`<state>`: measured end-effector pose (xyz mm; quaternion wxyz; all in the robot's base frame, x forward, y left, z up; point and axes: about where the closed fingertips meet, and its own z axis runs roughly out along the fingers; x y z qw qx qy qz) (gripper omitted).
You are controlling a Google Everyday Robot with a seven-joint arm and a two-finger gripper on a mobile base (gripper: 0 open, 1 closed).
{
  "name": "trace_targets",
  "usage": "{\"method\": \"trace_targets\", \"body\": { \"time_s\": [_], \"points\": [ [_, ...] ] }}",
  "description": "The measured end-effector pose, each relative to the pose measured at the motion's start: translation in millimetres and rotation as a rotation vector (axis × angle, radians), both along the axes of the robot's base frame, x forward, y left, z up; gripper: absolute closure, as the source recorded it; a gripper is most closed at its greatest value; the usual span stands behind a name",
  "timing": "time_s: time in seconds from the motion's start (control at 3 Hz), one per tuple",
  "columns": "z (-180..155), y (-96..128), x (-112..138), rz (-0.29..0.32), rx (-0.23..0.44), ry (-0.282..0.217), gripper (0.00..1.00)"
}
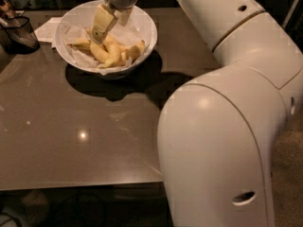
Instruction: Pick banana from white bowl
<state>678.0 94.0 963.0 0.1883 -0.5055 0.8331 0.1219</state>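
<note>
1. The bananas (110,55) lie in a loose yellow heap at the bottom of the white bowl (150,30), on its crinkled white paper lining (75,56). All of them rest on the paper or on one another, and none is raised clear of the heap.
2. The bowl stands on the dark table (90,141) close to the far edge, left of the middle and towards the far left corner.
3. The gripper (104,26) hangs above the bowl's rim on the far side. It slants down so that its tip points towards the top of the heap at the heap's left end. Whether it is touching a banana or just above one is hard to say. It is part open and not holding anything.
4. Judged from this, the reach into the bowl is still under way. What seems left after that is a sure grasp on one banana and then lifting it up and out over the rim. The pick itself is not yet done.
5. A flat white napkin (47,28) lies on the table just left of the bowl, by the far edge.
6. A dark mesh basket (19,32) stands left of the napkin, at the far left corner.
7. The robot's white arm (227,112) fills the right side, rising past the near right corner and crossing over towards the bowl.
</note>
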Motion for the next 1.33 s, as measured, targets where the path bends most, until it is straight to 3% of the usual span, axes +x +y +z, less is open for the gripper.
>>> {"method": "trace_targets", "body": {
  "time_s": [0.67,1.33],
  "points": [
    [-12.6,9.4,9.4,-0.032,0.0,0.034,0.26],
    [-26.4,13.7,16.0,-0.074,0.031,0.095,0.3]
  ]
}}
